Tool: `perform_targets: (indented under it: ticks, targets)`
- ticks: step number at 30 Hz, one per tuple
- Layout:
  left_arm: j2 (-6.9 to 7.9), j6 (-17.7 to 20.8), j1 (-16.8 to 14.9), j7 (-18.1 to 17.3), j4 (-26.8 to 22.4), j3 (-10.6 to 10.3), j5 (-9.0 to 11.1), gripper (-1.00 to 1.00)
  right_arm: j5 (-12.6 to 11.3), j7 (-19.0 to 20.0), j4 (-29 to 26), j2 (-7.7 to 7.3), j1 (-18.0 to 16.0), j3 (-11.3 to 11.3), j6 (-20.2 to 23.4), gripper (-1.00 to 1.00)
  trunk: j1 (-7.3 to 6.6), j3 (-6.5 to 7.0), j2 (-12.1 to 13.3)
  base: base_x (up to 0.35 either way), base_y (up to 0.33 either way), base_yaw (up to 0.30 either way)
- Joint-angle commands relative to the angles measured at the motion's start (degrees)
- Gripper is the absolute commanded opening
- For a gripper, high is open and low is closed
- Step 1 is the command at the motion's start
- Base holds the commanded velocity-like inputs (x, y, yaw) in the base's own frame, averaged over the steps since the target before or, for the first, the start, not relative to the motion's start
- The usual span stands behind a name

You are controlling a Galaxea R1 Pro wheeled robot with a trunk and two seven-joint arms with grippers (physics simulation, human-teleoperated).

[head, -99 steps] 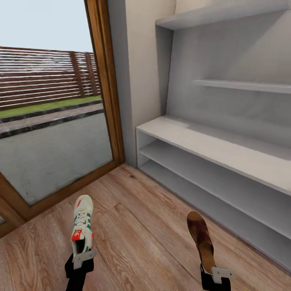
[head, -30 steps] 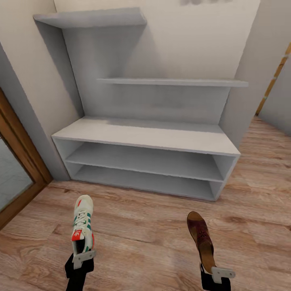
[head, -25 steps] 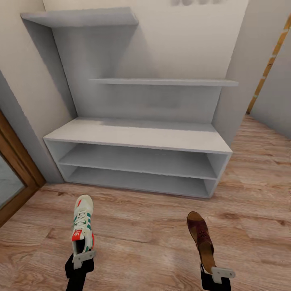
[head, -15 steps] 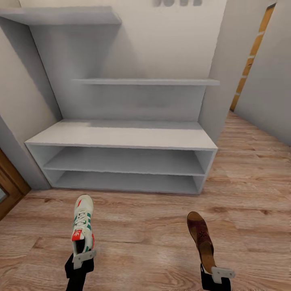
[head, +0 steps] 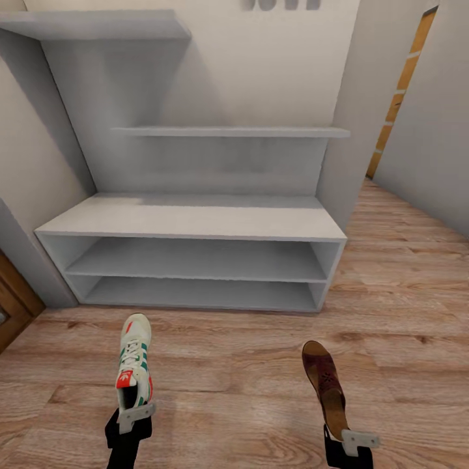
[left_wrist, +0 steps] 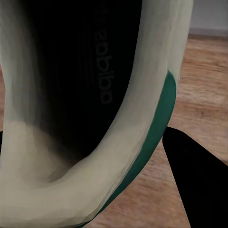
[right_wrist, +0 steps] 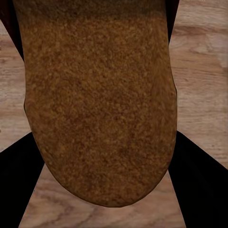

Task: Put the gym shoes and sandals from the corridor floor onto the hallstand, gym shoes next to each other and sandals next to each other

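My left gripper [head: 133, 417] is shut on the heel of an off-white gym shoe [head: 133, 365] with green stripes and a red tongue, toe pointing away from me. The left wrist view looks into that shoe's dark opening [left_wrist: 95, 95]. My right gripper [head: 348, 443] is shut on the heel of a dark brown sandal [head: 324, 384], whose mottled footbed [right_wrist: 99, 95] shows close up between black fingers [right_wrist: 199, 180]. Both are held above the wood-plank corridor floor [head: 228, 391]. The light-grey hallstand [head: 195, 221] stands straight ahead, its two shelf slots and flat top bare. The other shoe and sandal are out of view.
Floating grey shelves [head: 228, 131] hang above the hallstand. A wooden door frame [head: 16, 306] is at the left edge. The corridor runs on to the right past a wall corner [head: 339, 163], with an orange door edge [head: 397, 98] beyond.
The whole view has swung right: the glass door has slid out at the left and the hallstand now faces me squarely. Both grippers keep the same hold on shoe and sandal.
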Motion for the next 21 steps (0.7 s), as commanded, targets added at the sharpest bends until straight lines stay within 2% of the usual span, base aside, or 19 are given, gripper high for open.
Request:
perform_targets:
  ticks: [1,6,9,11,15,16,17,18,20,21]
  targets:
    - [-0.05,-0.19,-0.03,-0.17,0.04,0.17,0.0,-1.0,-0.04,-0.27,-0.03,0.03,-0.03,0.12,-0.15,-1.0,-0.01,-0.04,-0.02,0.0,0.0,0.0]
    - [-0.16,0.33,-0.03,-0.29,0.06,-0.07,-0.21,-1.0,-0.2,-0.42,-0.36,-0.16,-0.03,-0.2,-0.12,-1.0,-0.01,-0.04,-0.02,0.0,0.0,0.0]
    - [-0.17,1.65,-0.75,-1.4,-0.06,-0.17,-0.26,-1.0,-0.27,-0.59,-2.05,-0.59,-0.03,-2.98,-0.06,-1.0,-0.01,-0.04,-0.02,0.0,0.0,0.0]
    - [-0.17,4.07,-0.97,-2.28,-0.13,-0.18,-0.29,-1.0,-0.26,-0.57,-3.95,-1.13,-0.04,-5.34,-0.03,-1.0,-0.01,-0.04,-0.02,0.0,0.0,0.0]
    - [-0.23,11.74,-1.66,-3.99,-1.28,-0.24,-0.29,-1.0,-0.36,-0.4,-7.79,-4.83,-0.03,-12.83,0.37,-1.0,-0.01,-0.04,-0.02,0.0,0.0,0.0]
    - [-0.23,14.37,-2.54,-4.63,-1.81,-0.34,-0.28,-1.0,-0.42,-0.36,-8.44,-6.17,-0.03,-15.76,0.61,-1.0,-0.01,-0.04,-0.02,0.0,0.0,0.0]
    - [-0.24,15.64,-3.09,-4.99,-2.03,-0.42,-0.28,-1.0,-0.45,-0.34,-8.66,-6.76,-0.03,-17.24,0.76,-1.0,-0.01,-0.04,-0.02,0.0,0.0,0.0]
    - [-0.26,18.12,-4.36,-5.78,-2.36,-0.64,-0.27,-1.0,-0.48,-0.32,-9.03,-7.79,-0.03,-20.08,1.16,-1.0,-0.01,-0.04,-0.02,0.0,0.0,0.0]
    - [-0.29,20.56,-5.77,-6.61,-2.58,-0.91,-0.27,-1.0,-0.47,-0.31,-9.32,-8.6,-0.03,-22.79,1.69,-1.0,-0.01,-0.04,-0.02,0.0,0.0,0.0]
    - [-0.32,23.0,-7.32,-7.51,-2.71,-1.17,-0.23,-1.0,-0.46,-0.3,-9.54,-9.33,-0.03,-25.41,2.5,-1.0,-0.01,-0.04,-0.02,0.0,0.0,0.0]
